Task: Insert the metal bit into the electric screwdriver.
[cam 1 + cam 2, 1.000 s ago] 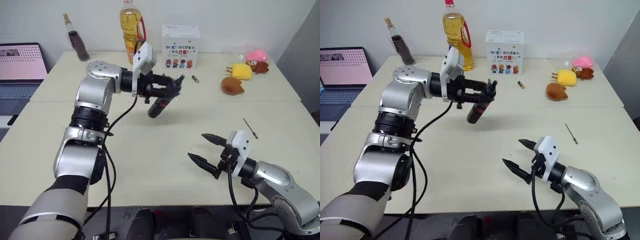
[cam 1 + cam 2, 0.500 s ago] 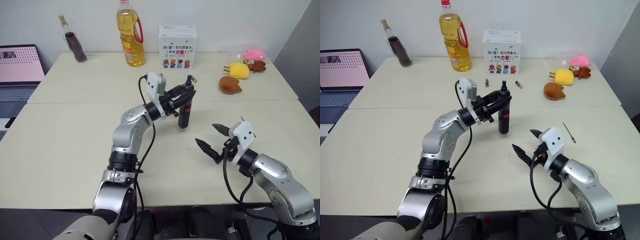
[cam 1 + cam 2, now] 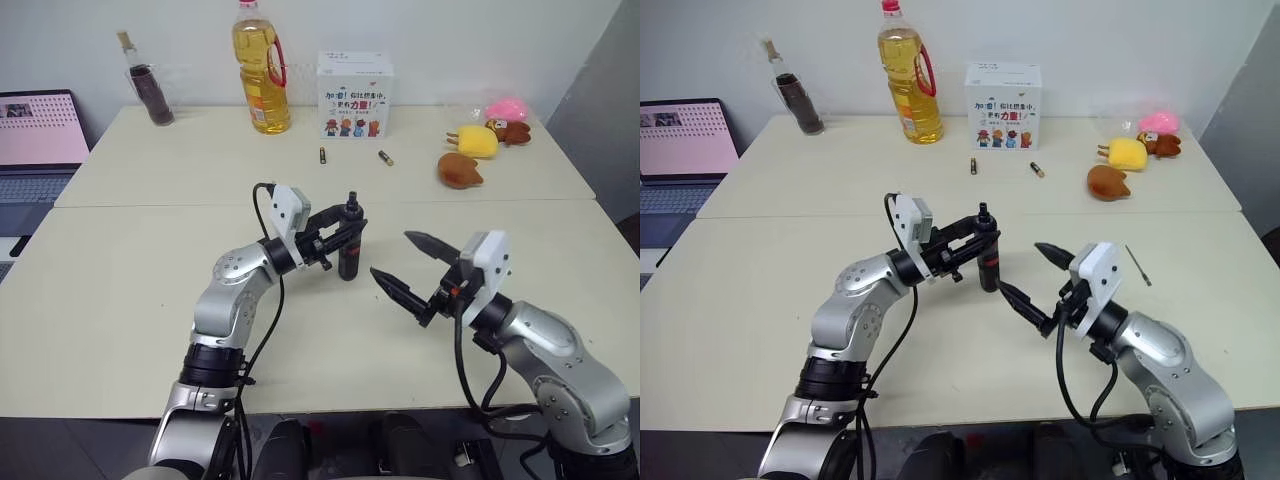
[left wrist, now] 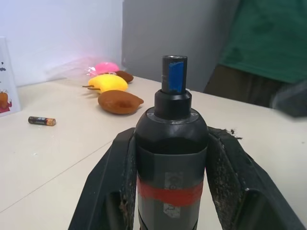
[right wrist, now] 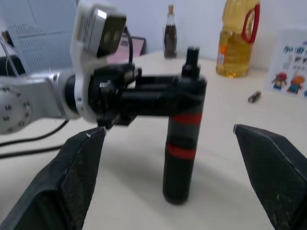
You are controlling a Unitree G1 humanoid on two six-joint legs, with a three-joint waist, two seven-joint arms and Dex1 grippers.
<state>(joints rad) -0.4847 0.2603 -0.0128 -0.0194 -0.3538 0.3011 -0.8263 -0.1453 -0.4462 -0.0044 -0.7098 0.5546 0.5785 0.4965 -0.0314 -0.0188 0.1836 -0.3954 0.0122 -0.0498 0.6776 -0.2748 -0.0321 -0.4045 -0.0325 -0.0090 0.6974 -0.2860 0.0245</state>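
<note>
The right gripper (image 3: 1025, 280) has its fingers wide apart and holds nothing. Just beyond it, the left gripper (image 3: 978, 243) has its fingers clamped on the screwdriver (image 3: 987, 254), which stands upright with its blue tip upward. So, as I judge, the tool is held ready, but the bit (image 3: 1138, 266) is not yet picked: it lies on the surface (image 3: 760, 290), off to the outer side of the right fingers. Farther away lie two batteries (image 3: 1005, 167), toys (image 3: 1130, 160), a box (image 3: 1003, 92) and bottles (image 3: 855, 72); nothing blocks the way.
</note>
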